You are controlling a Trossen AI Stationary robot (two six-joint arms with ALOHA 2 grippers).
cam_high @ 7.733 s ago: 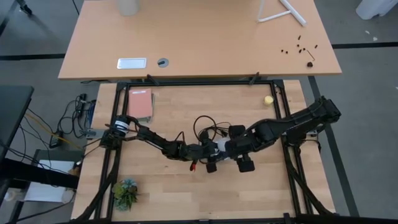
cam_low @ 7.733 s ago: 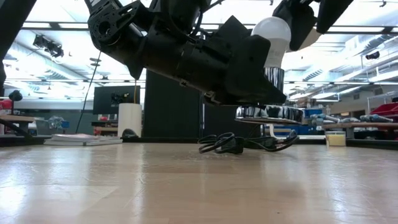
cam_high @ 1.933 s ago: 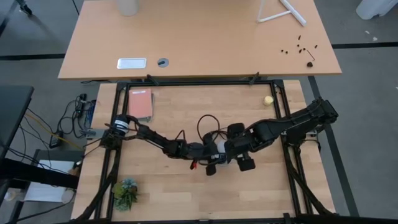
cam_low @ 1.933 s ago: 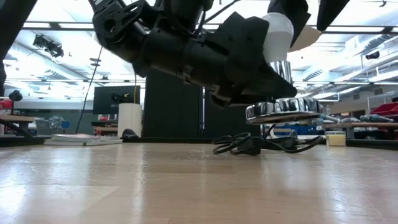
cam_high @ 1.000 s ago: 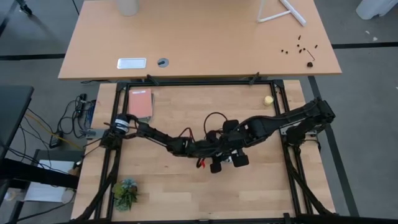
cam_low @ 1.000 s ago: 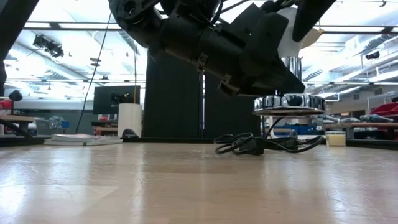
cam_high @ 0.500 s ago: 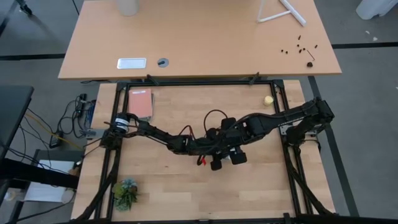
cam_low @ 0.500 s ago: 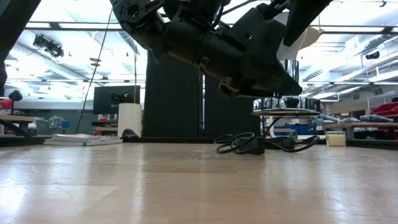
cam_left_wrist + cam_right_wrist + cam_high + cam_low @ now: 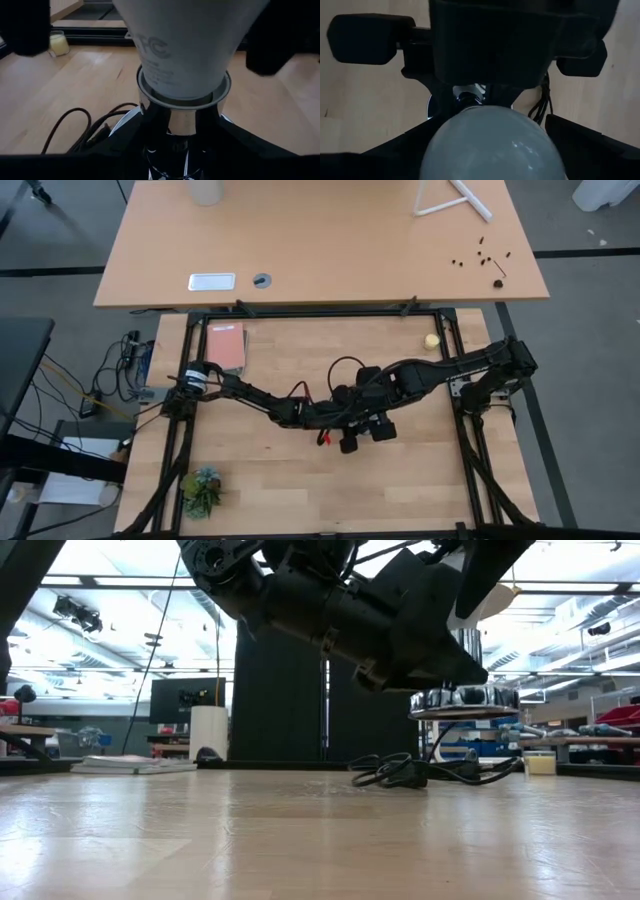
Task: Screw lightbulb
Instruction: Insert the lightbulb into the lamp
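The white lightbulb [image 9: 185, 45] stands with its neck down in the shiny silver socket [image 9: 182, 115], over the middle of the table. My left gripper [image 9: 340, 422] is shut on the socket. My right gripper [image 9: 366, 416] is shut on the bulb's frosted globe [image 9: 490, 145]. In the low view the socket's round disc [image 9: 465, 698] hangs clear of the table. Its black cord [image 9: 420, 772] runs down and lies coiled on the wood. My left gripper pinches the socket's narrow silver stem [image 9: 172, 132] between its two fingers [image 9: 115, 150], just under the collar that takes the bulb. The socket is lifted clear of the table, the bulb upright on top. My right gripper holds the bulb's globe [image 9: 470, 135] between its two fingers [image 9: 395, 150], coming from above and pointing down. In the left wrist view its fingers [image 9: 272, 45] stand on either side of the bulb. The bulb sits upright in the socket.
A small yellow candle in a glass lies at the far right of the table. A red book [image 9: 227, 347] lies at the far left and a small plant [image 9: 203, 490] at the near left. The cord loops [image 9: 345, 375] behind the grippers.
Both grippers have kept their holds. The socket's disc has risen a little and tipped slightly, and the cord on the table has shifted with it. My right arm has drawn a little toward the table's left and far side.
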